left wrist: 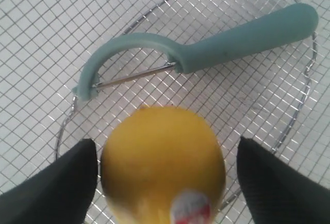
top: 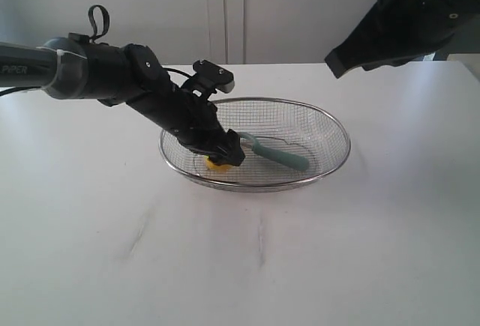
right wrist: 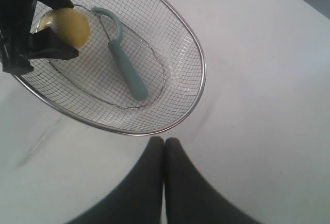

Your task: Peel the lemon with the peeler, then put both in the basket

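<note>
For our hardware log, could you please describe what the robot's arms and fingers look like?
Left arm: black tubular links, a grey joint, white PIPER lettering, a black cable loop. Right arm: black, angular. Left fingers: black, finely textured; right fingers: black, tapering.

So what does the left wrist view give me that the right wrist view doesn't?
Only the left wrist view: the sticker on the lemon, and mesh showing between the lemon and one finger of the left gripper. Only the right wrist view: the basket's thick rim, the white table and the right gripper, shut, outside the basket. Both: the lemon between those fingers, the peeler beside it on the mesh.
</note>
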`<state>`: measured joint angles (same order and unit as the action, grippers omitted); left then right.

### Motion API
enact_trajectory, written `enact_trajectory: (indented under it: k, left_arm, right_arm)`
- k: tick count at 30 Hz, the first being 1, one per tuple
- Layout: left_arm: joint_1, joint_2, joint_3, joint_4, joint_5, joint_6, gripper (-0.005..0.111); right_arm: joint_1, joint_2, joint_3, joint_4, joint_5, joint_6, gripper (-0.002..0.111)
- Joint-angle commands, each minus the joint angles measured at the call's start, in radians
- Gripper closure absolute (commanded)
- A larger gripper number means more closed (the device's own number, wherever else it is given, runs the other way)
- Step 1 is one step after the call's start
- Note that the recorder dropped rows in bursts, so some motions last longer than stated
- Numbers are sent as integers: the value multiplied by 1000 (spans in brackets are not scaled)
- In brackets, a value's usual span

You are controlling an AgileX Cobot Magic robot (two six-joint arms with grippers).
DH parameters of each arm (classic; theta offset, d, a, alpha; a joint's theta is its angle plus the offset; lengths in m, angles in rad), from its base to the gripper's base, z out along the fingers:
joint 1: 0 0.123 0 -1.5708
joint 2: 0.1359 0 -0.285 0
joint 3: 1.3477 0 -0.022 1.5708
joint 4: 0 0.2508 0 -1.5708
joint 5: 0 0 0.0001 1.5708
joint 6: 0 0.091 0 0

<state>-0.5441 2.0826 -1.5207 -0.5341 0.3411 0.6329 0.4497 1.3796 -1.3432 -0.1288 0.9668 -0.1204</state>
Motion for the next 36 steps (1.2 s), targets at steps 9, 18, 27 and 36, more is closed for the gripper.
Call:
enact_trajectory:
  k: [9,18,27,36]
  left_arm:
    - [16,-124,-9,-13,64,-168,44]
    - [79,-239,-9,147,363,-163,107]
    - [102,-249,-9,154,435,-163,107]
    - [102,-249,-9,154,433,-163,107]
  right_arm:
    - [-3,1,4,0,-6,4,108]
    - [-3,-3,4,0,-6,4,108]
    - [-3,-3,4,0,-6,4,108]
    - [-3,-48,4,0,-4,4,108]
